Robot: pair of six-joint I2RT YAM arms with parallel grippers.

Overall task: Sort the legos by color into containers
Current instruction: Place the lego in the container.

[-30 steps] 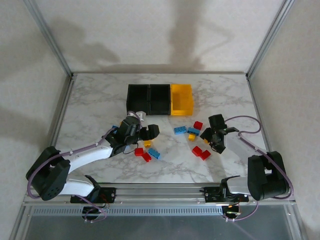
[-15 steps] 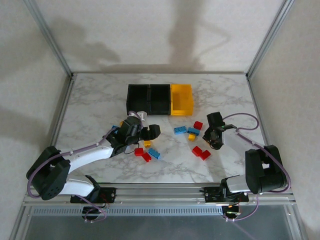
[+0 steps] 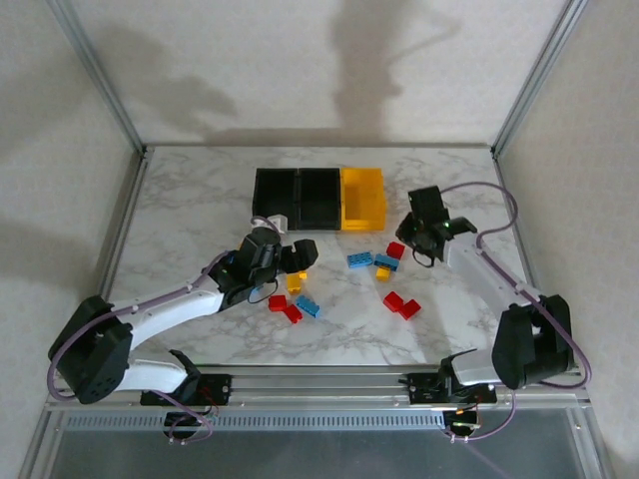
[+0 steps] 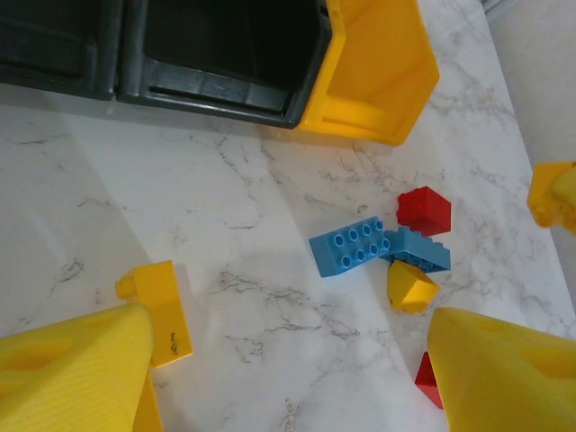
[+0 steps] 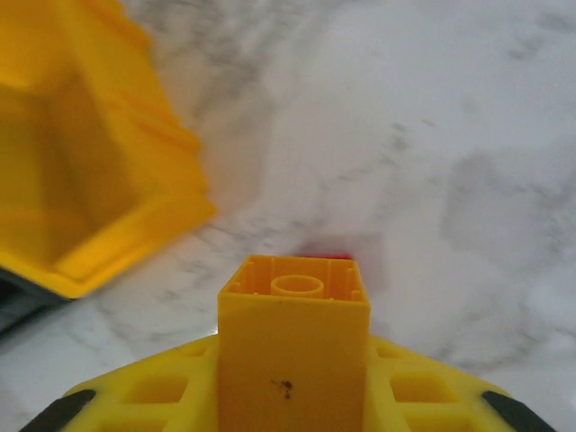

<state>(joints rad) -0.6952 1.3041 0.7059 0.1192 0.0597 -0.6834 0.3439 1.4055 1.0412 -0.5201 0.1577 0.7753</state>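
On the marbled white table (image 3: 190, 210), legos (image 3: 359, 260) lie scattered between pale walls (image 3: 300, 70).

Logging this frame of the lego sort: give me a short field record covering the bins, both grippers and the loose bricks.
bins: two black bins and a yellow bin, joined in a row, yellow on the right
right gripper: shut on a yellow brick, close to the yellow bin
left gripper: open, nothing between its fingers, next to a loose yellow brick
loose bricks: red, blue and yellow, scattered on the table in front of the bins
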